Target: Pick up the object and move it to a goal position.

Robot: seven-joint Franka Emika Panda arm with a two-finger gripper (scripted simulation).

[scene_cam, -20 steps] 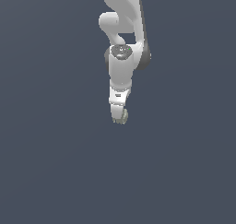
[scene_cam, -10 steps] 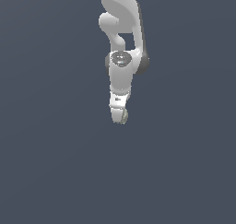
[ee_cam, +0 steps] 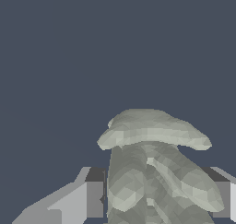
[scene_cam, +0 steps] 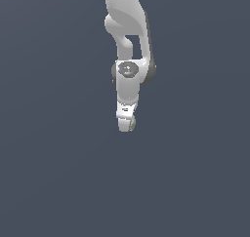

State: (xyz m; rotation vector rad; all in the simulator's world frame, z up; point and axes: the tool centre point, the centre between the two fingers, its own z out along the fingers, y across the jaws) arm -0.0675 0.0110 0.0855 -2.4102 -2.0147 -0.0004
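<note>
Presently my pincer (ee_cam: 154, 197) is open around the knobbly grey-green lump (ee_cam: 152, 168), fingers (ee_cam: 94, 197) not yet pressing both flanks to carry it toward the goal, which is not visible.

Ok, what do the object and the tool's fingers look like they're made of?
Object: matte pale grey-green, lumpy and faceted, no shine; possibly stone or clay, though a render can't confirm. Fingers: smooth flat grey with dark tips, looking like hard plastic or painted metal.
</note>
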